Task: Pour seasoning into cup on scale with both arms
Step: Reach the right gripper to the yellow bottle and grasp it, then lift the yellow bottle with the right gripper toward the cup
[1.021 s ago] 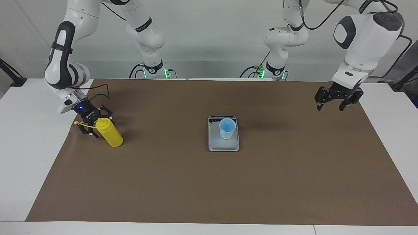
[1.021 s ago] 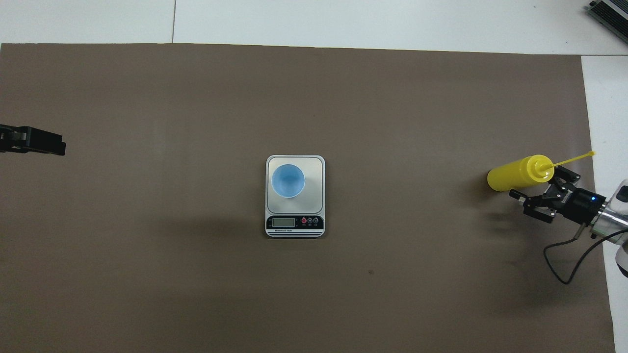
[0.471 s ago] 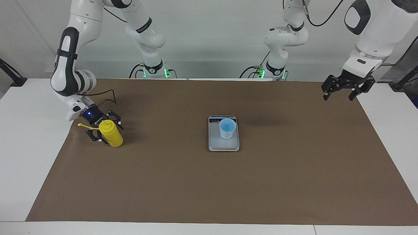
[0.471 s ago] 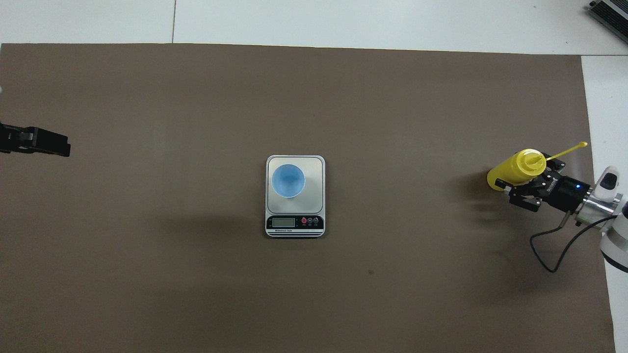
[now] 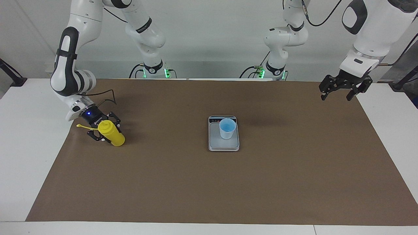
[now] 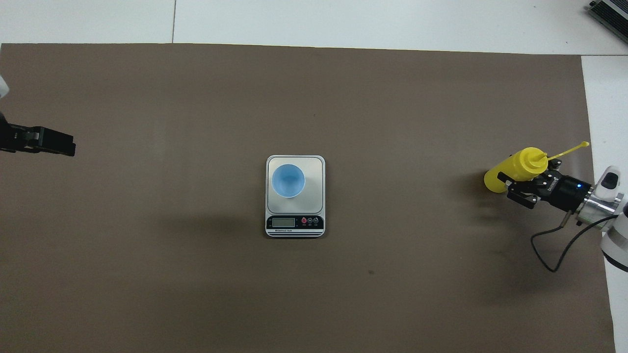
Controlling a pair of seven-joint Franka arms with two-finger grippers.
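The right claw [image 5: 105, 131] is closing around the yellow bottle [image 5: 112, 134] at the right arm's end; a low grip could tip it. Left claw [image 5: 339, 91] waits open; cup [image 5: 227, 128] sits on scale [image 5: 223, 146].

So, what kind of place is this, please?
Probably a robotics lab: a brown paper sheet covers the white table, two white arms are mounted at its edge, and a kitchen scale serves as a prop.
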